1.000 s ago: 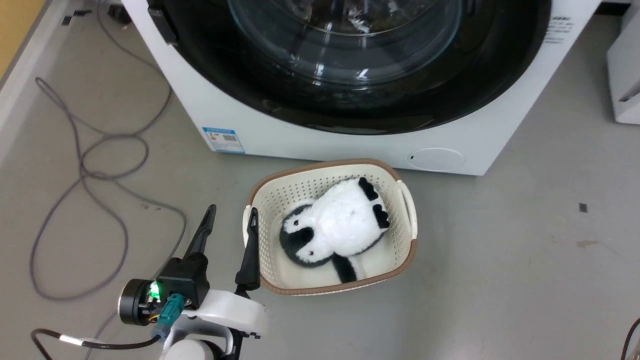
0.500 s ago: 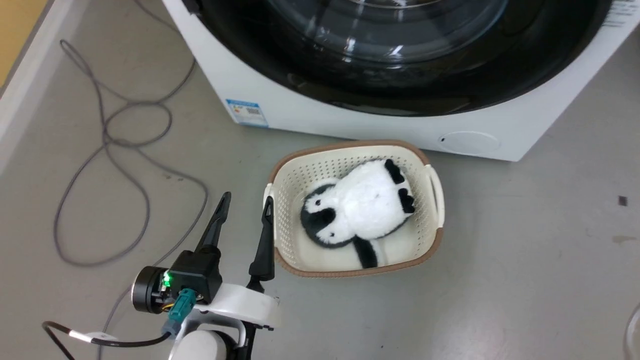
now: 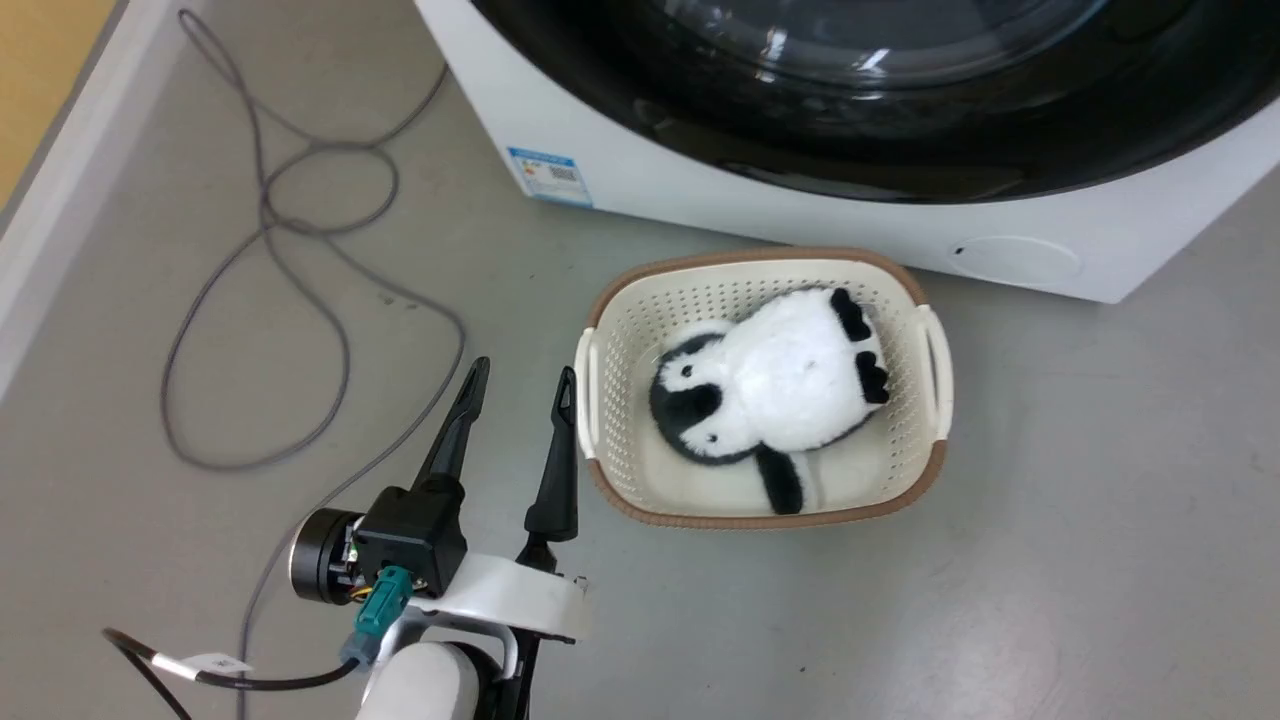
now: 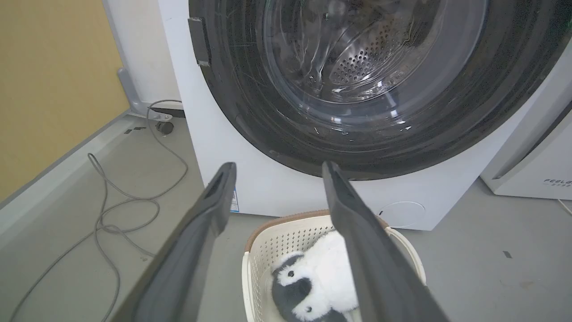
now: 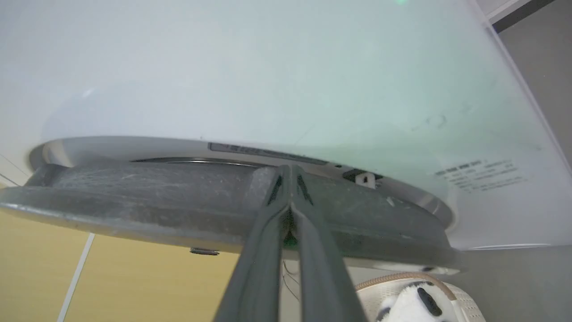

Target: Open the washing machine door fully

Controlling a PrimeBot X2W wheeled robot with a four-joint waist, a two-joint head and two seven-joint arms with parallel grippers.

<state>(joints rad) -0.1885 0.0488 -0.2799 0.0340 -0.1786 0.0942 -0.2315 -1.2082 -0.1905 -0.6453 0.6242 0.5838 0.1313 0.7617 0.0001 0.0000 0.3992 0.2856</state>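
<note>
Risking a slip off the glossy washing machine door (image 5: pixel 134 210) rim with right jaws closed on its thin edge, left jaws wide, idle.

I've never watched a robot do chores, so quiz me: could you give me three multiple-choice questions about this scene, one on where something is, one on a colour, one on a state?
1. Where does the plush penguin lie?
A in the basket; B on the bare floor; C on the cable.

2. What colour is the washing machine door's wide rim?
A white; B black; C yellow.

3. How do the left jaws stand?
A shut on the basket; B shut on the cable; C open, holding nothing.

Answers: 1 A, the basket's walls surround it; 2 B, the rim shows glossy black; 3 C, the two fingers stand apart with nothing between them.
</note>
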